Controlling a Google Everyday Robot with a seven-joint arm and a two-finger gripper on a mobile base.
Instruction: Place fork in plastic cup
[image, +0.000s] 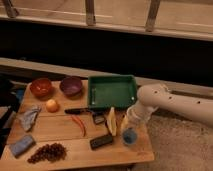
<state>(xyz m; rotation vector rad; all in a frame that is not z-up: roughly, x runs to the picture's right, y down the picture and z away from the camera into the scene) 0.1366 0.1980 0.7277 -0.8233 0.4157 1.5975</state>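
The small light-blue plastic cup (129, 136) stands near the table's front right corner. My gripper (128, 123), at the end of the white arm (165, 102) that reaches in from the right, hangs directly over the cup and close to its rim. I cannot make out a fork; if the gripper holds one, it is hidden by the wrist.
On the wooden table (60, 135) are a green tray (112, 91), an orange bowl (41, 87), a purple bowl (71, 85), an orange fruit (52, 105), a black-handled knife (80, 111), a red chili (79, 125), a yellow wedge (111, 121), a black block (101, 141), grapes (48, 152), a blue sponge (21, 146) and a cloth (29, 118).
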